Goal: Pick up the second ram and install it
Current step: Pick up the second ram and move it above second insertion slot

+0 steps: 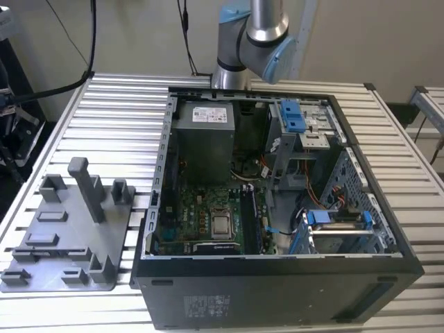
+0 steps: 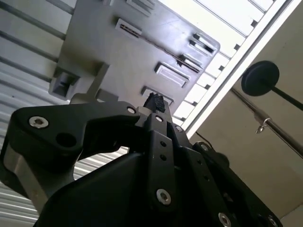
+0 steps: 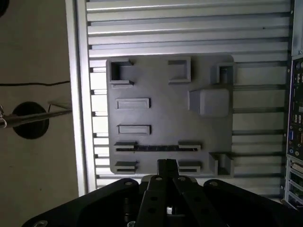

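Seen from above in the first wrist view, the grey fixture tray carries a thin dark stick, the second ram, standing on edge between two low holders. My gripper hangs well above the tray with its fingers shut and nothing between them, and in that picture the tips sit just beside the ram's row. The second wrist view has the same shut fingertips over the tray. In the exterior view the tray lies at the left of the open computer case, whose motherboard lies exposed.
The tray and case rest on a slatted aluminium table. The arm's column rises behind the case. A grey power-supply box and blue drive brackets sit inside it. A round black stand foot is on the floor past the table edge.
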`<state>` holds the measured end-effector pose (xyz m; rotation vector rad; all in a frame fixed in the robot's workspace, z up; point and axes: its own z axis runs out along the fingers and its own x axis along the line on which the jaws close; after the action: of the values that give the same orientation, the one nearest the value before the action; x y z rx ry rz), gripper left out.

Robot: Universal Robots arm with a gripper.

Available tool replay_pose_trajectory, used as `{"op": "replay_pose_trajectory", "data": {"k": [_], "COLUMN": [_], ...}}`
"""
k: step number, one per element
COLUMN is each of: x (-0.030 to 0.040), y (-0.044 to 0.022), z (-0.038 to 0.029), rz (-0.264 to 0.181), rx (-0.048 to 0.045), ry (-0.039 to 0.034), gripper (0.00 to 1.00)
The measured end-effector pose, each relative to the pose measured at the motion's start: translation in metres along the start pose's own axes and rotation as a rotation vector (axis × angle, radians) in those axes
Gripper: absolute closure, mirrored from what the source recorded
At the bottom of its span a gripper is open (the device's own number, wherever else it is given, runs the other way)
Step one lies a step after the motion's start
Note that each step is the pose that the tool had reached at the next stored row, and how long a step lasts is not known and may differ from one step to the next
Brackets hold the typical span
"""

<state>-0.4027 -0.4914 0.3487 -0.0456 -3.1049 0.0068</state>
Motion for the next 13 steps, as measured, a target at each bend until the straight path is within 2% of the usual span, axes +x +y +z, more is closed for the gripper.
{"op": "replay_pose_trajectory", "data": {"k": [6,13], "x": [0.0007,0.0013], "y": [0.0,0.0], "z": [0.0,0.0002], "rz": [-0.065,-0.102], "rx": [0.0023,0.0036], "ry": [-0.0026,-0.0029], "gripper": [0.89,0.89]}}
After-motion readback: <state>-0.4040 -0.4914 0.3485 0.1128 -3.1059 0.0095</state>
